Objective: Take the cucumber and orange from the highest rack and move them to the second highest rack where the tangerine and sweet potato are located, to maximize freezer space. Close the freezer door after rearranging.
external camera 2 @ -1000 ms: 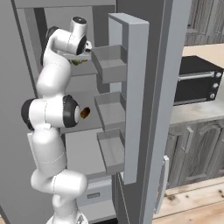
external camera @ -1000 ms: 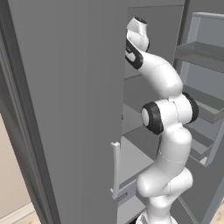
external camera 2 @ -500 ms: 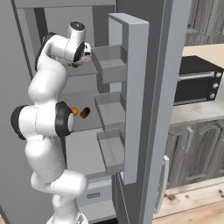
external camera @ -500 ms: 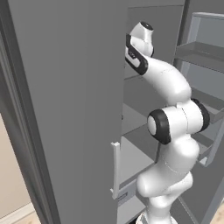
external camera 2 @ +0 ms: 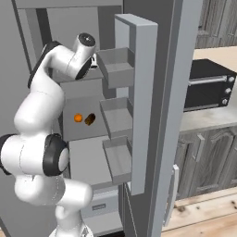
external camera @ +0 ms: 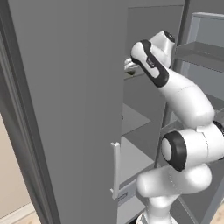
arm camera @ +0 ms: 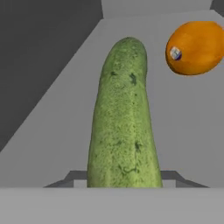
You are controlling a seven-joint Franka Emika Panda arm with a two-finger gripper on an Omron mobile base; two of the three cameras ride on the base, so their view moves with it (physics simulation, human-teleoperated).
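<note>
Green cucumber (arm camera: 123, 118) clamped in claw (arm camera: 124, 177); arm has swung further right.

Cucumber (arm camera: 124, 127): rough, pebbled green skin, matt. Orange (arm camera: 195, 47): smooth, faintly glossy peel with a small sticker. Rack (arm camera: 183, 122): flat, matt grey, plastic-like. Freezer door (external camera: 65, 109): smooth matt grey panel. Oven (external camera 2: 208, 88): glossy black front. Cabinets (external camera 2: 208, 162): grey wood grain. Floor (external camera 2: 203, 222): pale wood planks.
</note>
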